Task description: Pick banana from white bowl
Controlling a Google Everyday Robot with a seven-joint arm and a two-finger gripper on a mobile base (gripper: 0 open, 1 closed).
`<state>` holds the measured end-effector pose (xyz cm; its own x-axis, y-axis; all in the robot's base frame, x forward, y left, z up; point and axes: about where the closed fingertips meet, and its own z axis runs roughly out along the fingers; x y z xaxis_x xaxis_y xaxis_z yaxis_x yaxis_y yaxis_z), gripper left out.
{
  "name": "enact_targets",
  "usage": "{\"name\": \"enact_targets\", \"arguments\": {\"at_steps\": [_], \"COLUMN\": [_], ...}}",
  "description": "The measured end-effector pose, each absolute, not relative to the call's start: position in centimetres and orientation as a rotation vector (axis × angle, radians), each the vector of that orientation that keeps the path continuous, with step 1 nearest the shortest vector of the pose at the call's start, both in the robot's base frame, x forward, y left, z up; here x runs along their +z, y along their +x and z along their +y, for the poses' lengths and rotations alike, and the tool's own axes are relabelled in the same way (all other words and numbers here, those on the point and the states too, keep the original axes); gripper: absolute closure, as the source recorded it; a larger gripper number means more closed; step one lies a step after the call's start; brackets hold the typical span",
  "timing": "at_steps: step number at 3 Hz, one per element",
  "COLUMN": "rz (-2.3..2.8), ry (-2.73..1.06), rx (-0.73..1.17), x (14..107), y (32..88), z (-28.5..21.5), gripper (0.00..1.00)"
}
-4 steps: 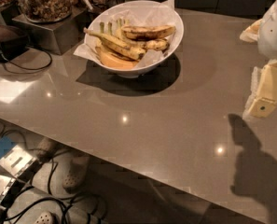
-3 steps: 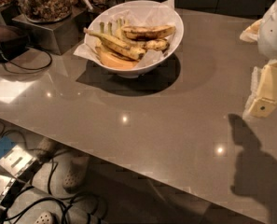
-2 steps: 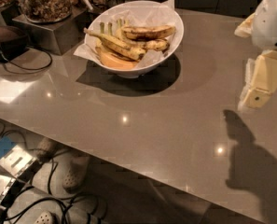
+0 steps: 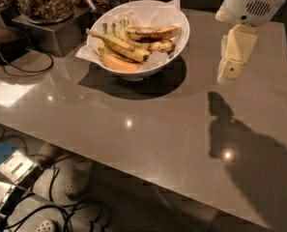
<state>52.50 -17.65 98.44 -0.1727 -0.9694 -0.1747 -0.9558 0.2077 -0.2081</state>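
The white bowl (image 4: 174, 41) stands at the back of the grey table, lined with crumpled white paper. The banana (image 4: 152, 32), plump with dark blotches, lies across the top of the bowl's contents. Slimmer bananas (image 4: 119, 46) joined by greenish stems lie in front of it, and an orange wedge (image 4: 120, 63) lies at the front. My gripper (image 4: 231, 67) hangs above the table to the right of the bowl, apart from it, pointing down.
A glass jar of nuts (image 4: 44, 1) stands on a metal box (image 4: 56, 33) at the back left. A dark device with a cable (image 4: 7, 42) lies at the left edge. Cables and shoes lie on the floor below the table's front edge.
My gripper and arm have moved left and up in the view, closer to the bowl. The bowl and fruit have not moved.
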Motion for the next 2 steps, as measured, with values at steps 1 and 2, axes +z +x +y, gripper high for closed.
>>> {"name": "enact_targets", "arguments": {"at_steps": [1, 2], "rz": [2.206, 2.177], "ry": [-1.801, -1.822], "rx": [-0.029, -0.045], "x": [98.4, 99.4], "y": [54.1, 57.3], "z": [-16.2, -13.7], "gripper": [0.00, 0.00]}}
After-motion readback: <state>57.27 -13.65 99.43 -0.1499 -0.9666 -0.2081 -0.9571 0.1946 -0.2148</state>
